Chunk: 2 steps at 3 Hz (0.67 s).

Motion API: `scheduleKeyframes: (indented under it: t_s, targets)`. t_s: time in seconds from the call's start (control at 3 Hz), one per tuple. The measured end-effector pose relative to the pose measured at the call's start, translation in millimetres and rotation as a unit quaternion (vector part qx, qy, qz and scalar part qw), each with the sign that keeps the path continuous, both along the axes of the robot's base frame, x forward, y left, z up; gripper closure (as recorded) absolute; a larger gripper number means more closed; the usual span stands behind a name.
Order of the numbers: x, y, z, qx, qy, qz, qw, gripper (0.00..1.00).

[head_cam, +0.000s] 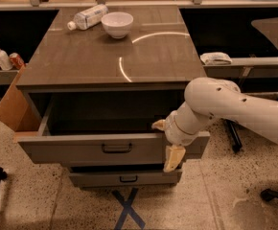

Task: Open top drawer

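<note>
Gripper [167,143], cream-coloured and two-fingered, sits on a white arm [225,107] at the 3 o'clock end of the top drawer's front panel. Its fingers [173,158] are apart. One hangs down over the outer face of the panel. The other points towards 9 o'clock just above the panel's top edge. We cannot tell whether either finger presses on the panel.

The wide grey-brown top drawer [72,148] stands well out from the grey-brown cabinet [81,61], and its dark interior is exposed. Its small black bar handle [117,148] sits at the panel's centre, untouched, at 9 o'clock from the gripper. A shallower grey-brown lower drawer [144,178] lies below, only slightly proud.

We judge the opening nearly complete. Procedure for the remaining travel:
1. Pull straight towards 6 o'clock, in line with the runners.
2. Keep the force low. Contact this far off centre is likely to rack the drawer sideways.
3. Stop before the end of the runners.
4. Release by lifting clear of the panel's top edge, not by dragging across it.

At 12 o'clock on the cabinet top, a white ceramic bowl [117,24] stands beside a clear plastic bottle [88,17] lying on its side. We can read no brand, label or writing on the bottle or anywhere else in view.
</note>
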<state>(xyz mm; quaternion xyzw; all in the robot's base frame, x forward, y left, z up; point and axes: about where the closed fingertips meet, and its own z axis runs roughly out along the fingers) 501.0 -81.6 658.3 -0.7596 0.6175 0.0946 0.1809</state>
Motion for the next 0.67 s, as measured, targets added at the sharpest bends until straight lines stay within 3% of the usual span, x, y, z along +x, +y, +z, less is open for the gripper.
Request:
scheduleKeyframes:
  t_s: [0.67]
  targets:
    - [-33, 1, 1, -0.007, 0.034, 0.013, 0.9993, 0.66]
